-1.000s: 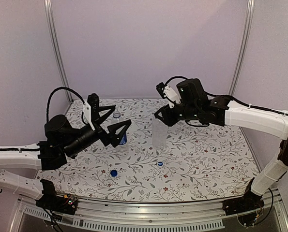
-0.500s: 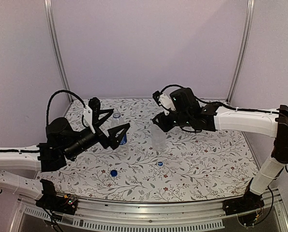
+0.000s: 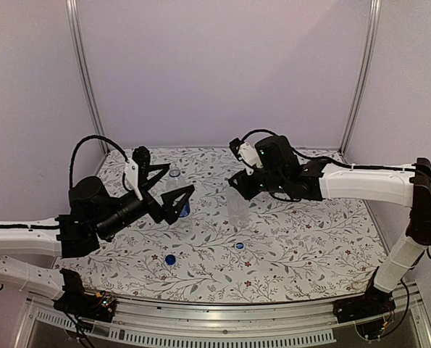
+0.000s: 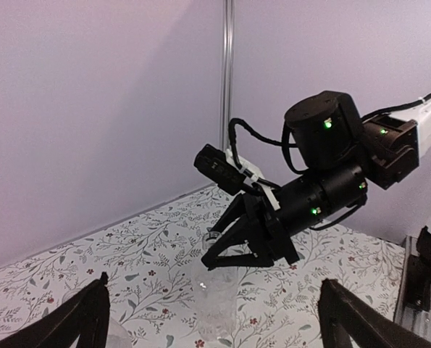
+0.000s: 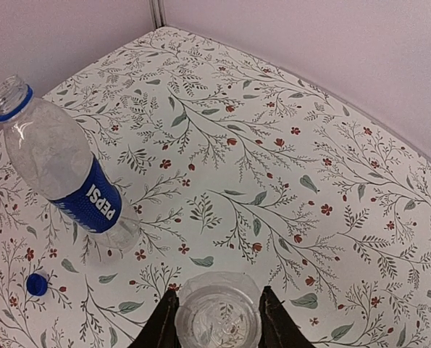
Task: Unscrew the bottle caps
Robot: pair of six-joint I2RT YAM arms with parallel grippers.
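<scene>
The plain bottle [image 3: 237,206] stands uncapped mid-table, clear and without a label. My right gripper [image 3: 235,187] is shut on its top; in the right wrist view the fingers [image 5: 161,328] press both sides of its round clear rim [image 5: 219,319]. To its left stands the other bottle [image 5: 63,170], with a blue label band and an open mouth. My left gripper [image 3: 175,183] hangs wide open beside this bottle [image 3: 184,209], holding nothing. Two bottle caps lie on the table: a solid blue one [image 3: 170,259] near the front left and another blue one [image 3: 239,246] in front of the plain bottle.
The table [image 3: 309,239] has a floral cloth and a metal rail [image 3: 222,308] along its near edge. Purple walls close off the back and sides, with metal posts [image 3: 85,80] at the rear corners. In the left wrist view the right arm [image 4: 331,159] fills the middle.
The right arm has come down while its fingertips stayed at the plain bottle's top. The left arm has barely shifted. The plain bottle has been lowered onto the table; the other bottle and the caps stay where they were.
</scene>
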